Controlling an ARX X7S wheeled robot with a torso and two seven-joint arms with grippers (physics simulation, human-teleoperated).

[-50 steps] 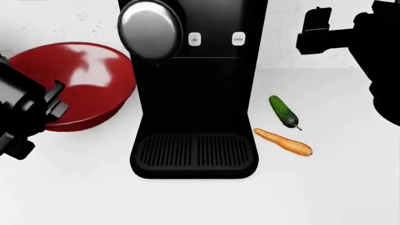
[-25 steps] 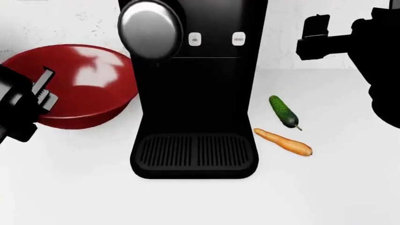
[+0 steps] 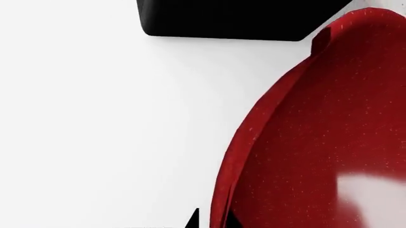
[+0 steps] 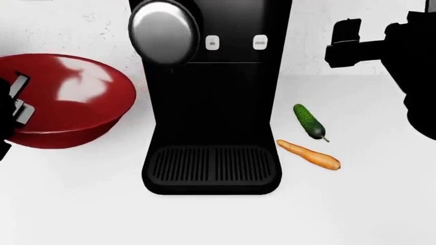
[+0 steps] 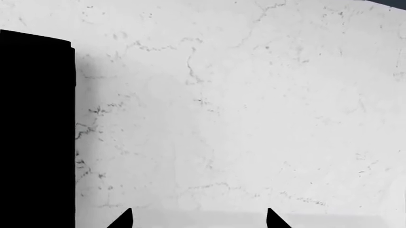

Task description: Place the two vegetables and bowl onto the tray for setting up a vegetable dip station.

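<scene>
The glossy deep red bowl (image 4: pixel 65 99) is at the left in the head view, tilted. My left gripper (image 4: pixel 17 99) is shut on its near-left rim. In the left wrist view one fingertip (image 3: pixel 193 219) lies outside the bowl's rim (image 3: pixel 228 166) and the other inside it. The green cucumber (image 4: pixel 309 121) and the orange carrot (image 4: pixel 310 154) lie on the white counter right of the machine. My right gripper (image 4: pixel 340 43) is raised at the upper right, open and empty; its gap (image 5: pixel 198 219) faces the marble wall. The tray is out of view.
A tall black coffee machine (image 4: pixel 212 97) with a ribbed drip grate (image 4: pixel 212 164) stands in the middle, between the bowl and the vegetables. Its base corner shows in the left wrist view (image 3: pixel 228 19). A white marble wall (image 5: pixel 241 118) runs behind the counter.
The bowl has moved left with my left gripper, away from the coffee machine, and its tilt has changed. The right arm and the vegetables have stayed in place.
</scene>
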